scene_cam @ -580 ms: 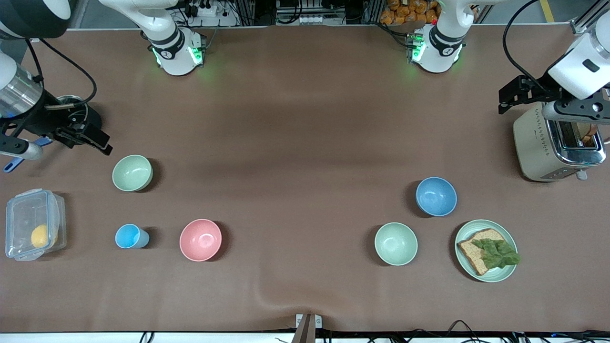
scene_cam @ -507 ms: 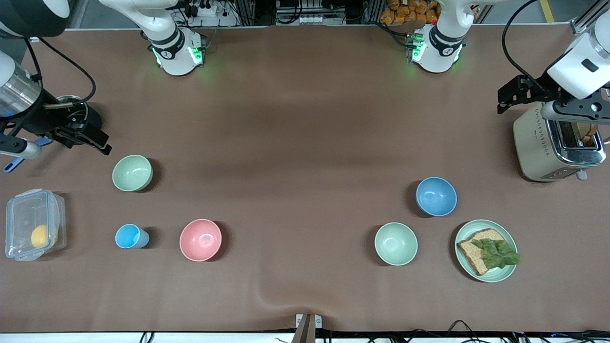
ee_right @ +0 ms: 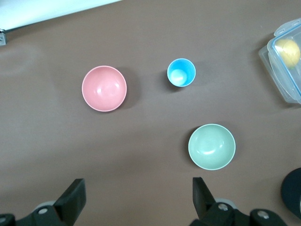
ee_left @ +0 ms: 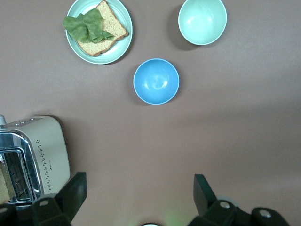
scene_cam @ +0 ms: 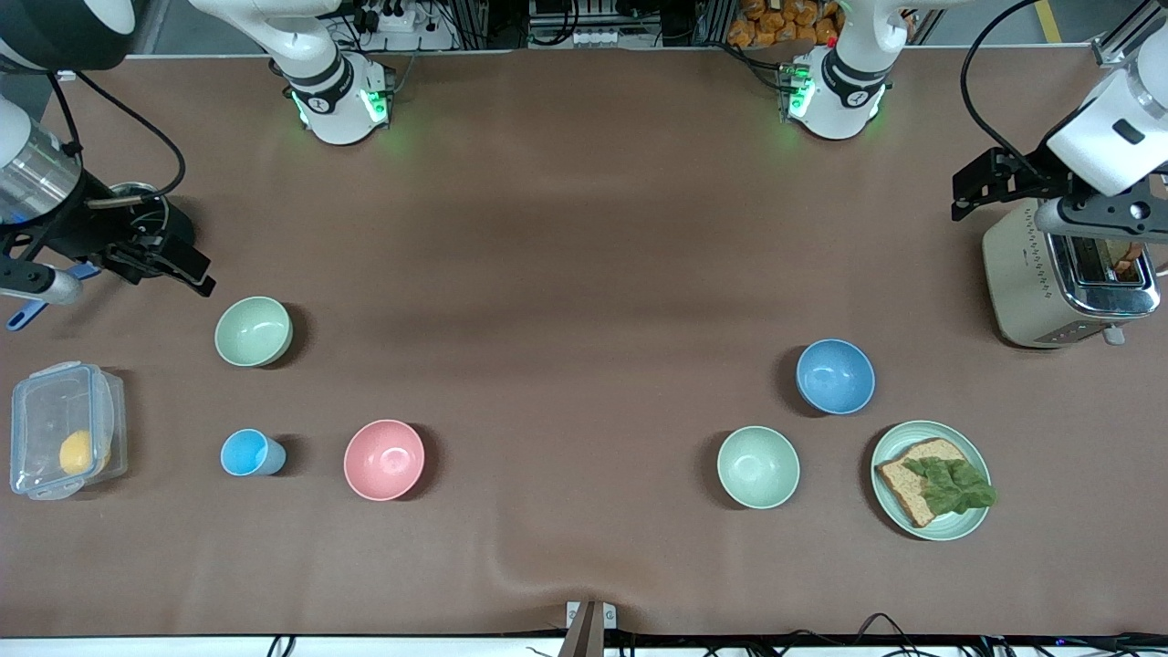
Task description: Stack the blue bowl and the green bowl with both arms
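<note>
The blue bowl (scene_cam: pixel 835 376) sits upright toward the left arm's end; 1 mint green bowl (scene_cam: pixel 757 466) rests nearer the camera beside it.

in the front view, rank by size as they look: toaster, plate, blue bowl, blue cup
1. toaster, partly covered by the left arm
2. plate
3. blue bowl
4. blue cup

The left gripper (ee_left: pixel 137 200) has its two fingers (ee_left: pixel 70 195) wide apart, up over the bare table. Out past the jaws sits the blue bowl (ee_left: pixel 156 81), empty. Farther out are a green bowl (ee_left: pixel 202 21) and a plate (ee_left: pixel 123 41) (bread and lettuce on it). A toaster (ee_left: pixel 33 157) stands just beside one finger.
</note>
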